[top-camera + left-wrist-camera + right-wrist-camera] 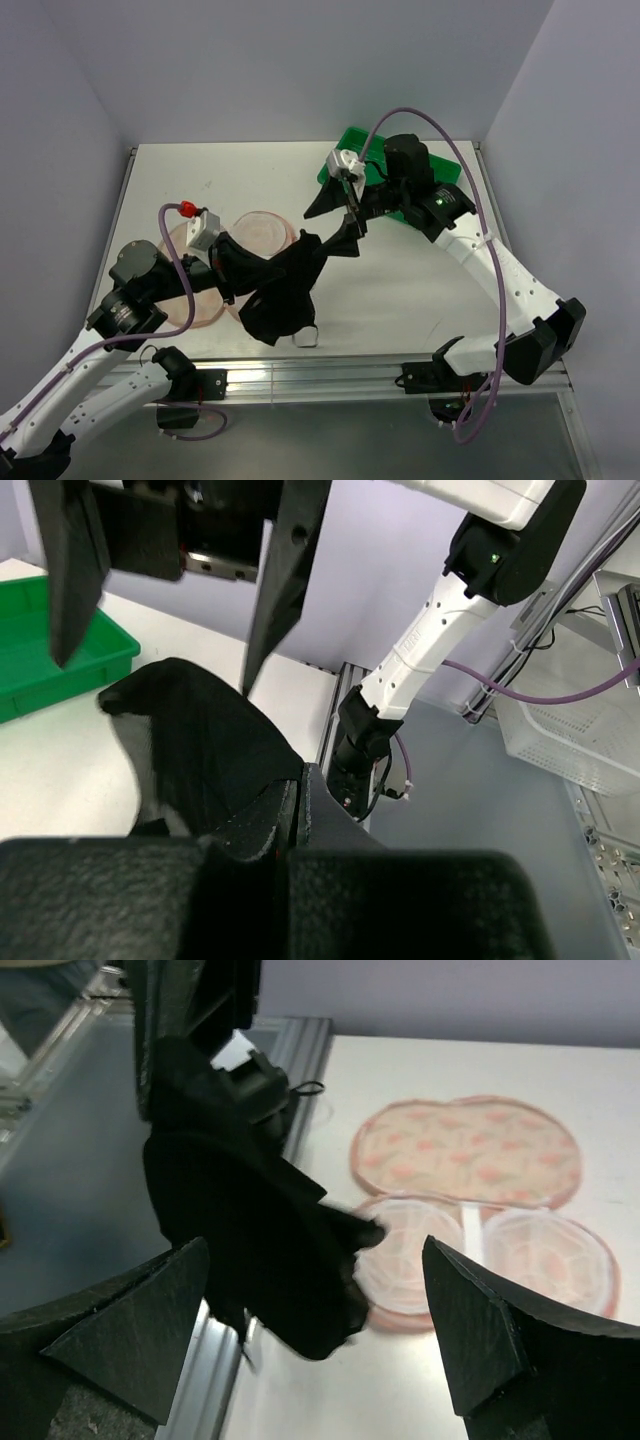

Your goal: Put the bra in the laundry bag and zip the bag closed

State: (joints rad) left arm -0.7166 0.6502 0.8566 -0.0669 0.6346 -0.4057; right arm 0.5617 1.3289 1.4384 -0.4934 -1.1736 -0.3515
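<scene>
My left gripper [235, 272] is shut on the black bra [285, 295] and holds it up above the table's front half. The bra hangs in a crumpled bunch; in the left wrist view [200, 740] it fills the space ahead of the closed jaws [295, 792]. My right gripper [338, 222] is open, its fingers apart next to the bra's upper right tip without gripping it. In the right wrist view the bra [250, 1240] hangs ahead, between the open fingers [315, 1300]. The peach-pink laundry bag [265, 228] lies open flat behind the bra [470, 1150], partly hidden by my left arm.
A green plastic tray [345, 145] stands at the back right under my right arm, and shows in the left wrist view [40, 660]. The table's metal front rail [330, 375] runs just below the hanging bra. Grey walls close the table on three sides.
</scene>
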